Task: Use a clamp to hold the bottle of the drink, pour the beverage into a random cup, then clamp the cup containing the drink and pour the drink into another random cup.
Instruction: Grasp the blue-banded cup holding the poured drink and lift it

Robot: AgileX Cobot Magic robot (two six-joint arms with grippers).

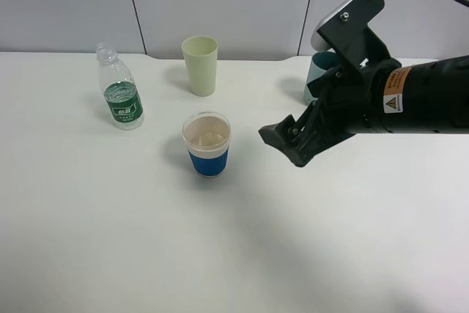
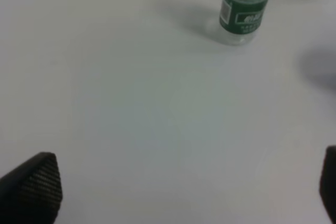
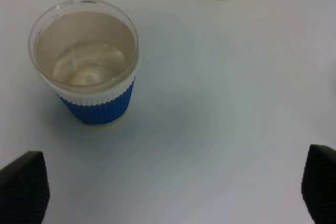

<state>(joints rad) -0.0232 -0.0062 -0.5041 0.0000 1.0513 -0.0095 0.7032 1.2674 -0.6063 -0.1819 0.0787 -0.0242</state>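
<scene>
Half done: beverage (image 3: 89,65) sits in blue-sleeved cup (image 1: 207,144) mid-frame, bottle (image 1: 121,97) stands upper left, right gripper (image 1: 287,144) jaws apart near cup, pour into tumbler (image 1: 200,65) not yet done.

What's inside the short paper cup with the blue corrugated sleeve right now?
Shallow clear liquid over the bottom of the blue-sleeved paper cup, bare pinkish-beige wall above it, nothing else. The opening is uncovered; the right wrist view hides none of it.

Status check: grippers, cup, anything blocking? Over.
Left gripper open, empty. Right gripper open, beside the blue cup, not touching. Cup upright, drink inside. Nothing between them; bottle and tall cup stand clear.
</scene>
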